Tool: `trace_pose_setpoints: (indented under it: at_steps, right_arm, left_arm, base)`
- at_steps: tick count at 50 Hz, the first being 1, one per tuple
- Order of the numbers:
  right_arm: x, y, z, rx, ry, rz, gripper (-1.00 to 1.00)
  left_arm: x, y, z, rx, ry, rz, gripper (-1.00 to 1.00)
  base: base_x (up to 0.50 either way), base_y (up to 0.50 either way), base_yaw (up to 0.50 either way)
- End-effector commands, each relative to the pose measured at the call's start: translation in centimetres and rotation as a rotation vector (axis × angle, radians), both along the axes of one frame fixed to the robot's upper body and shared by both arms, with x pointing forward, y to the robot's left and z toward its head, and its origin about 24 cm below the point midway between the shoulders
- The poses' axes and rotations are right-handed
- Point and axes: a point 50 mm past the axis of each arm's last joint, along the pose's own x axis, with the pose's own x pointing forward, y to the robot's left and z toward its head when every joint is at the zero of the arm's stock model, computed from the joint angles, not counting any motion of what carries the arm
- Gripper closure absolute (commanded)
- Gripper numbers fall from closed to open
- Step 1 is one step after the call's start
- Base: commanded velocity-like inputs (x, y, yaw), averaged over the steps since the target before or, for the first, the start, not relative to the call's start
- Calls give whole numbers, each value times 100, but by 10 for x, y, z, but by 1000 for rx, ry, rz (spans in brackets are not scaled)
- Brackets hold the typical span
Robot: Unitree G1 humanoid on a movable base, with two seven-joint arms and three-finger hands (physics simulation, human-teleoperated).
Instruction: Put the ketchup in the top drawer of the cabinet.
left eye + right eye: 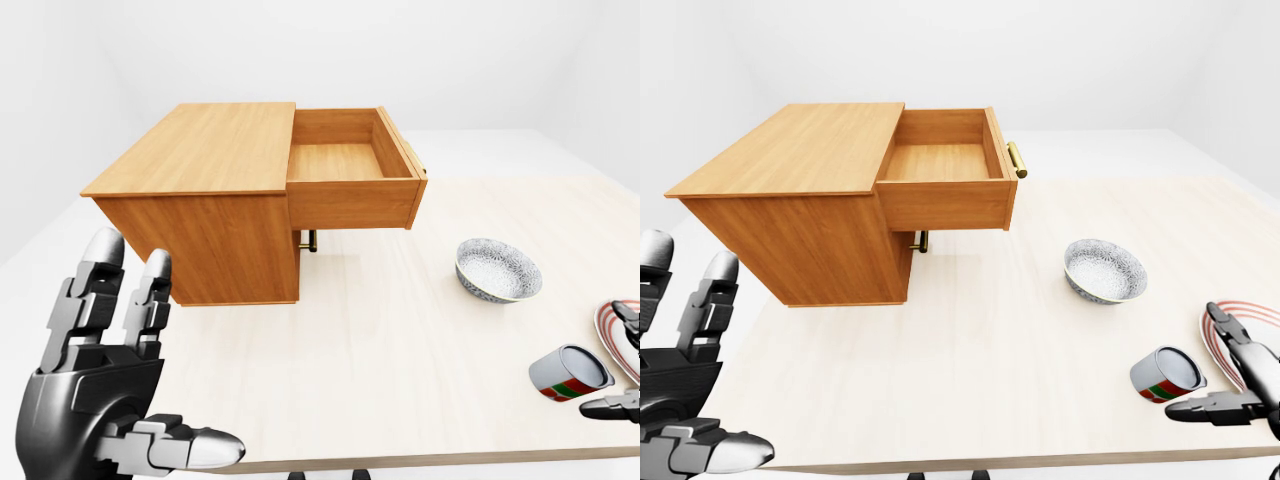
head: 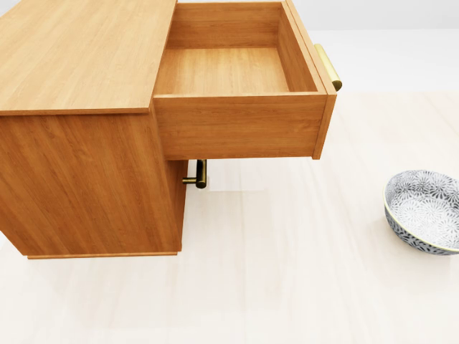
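Two hands are showing low in the eye views; the right hand is spreading its fingers just beside the ketchup, standing upright on the surface; closing squarely round its body should precede carrying it to the open top drawer; the left hand is splaying idle.

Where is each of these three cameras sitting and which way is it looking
Head view: on the head, looking down close at the cabinet and its open top drawer; no body shows.
Left-eye view: on the head, looking wider over the table; open left hand bottom left.
Right-eye view: beside it, nearly the same scene; right hand by the upright can.
All three share the drawer and patterned bowl.
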Motion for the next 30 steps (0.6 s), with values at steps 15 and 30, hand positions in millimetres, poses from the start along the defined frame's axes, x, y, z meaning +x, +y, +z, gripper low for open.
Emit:
trace_pose_setpoints:
  at_steps: [15,30]
  right_arm:
    - [-6,-6,-17,31,90,-21,-100]
    - [-5,-5,-19,27,105,-16,-100]
  left_arm:
    - [1,-2,-1,4,4,-1,-100]
    - [1,-2,-2,7,4,-2,-100]
  base:
    - [0,0,0]
    - [0,0,0]
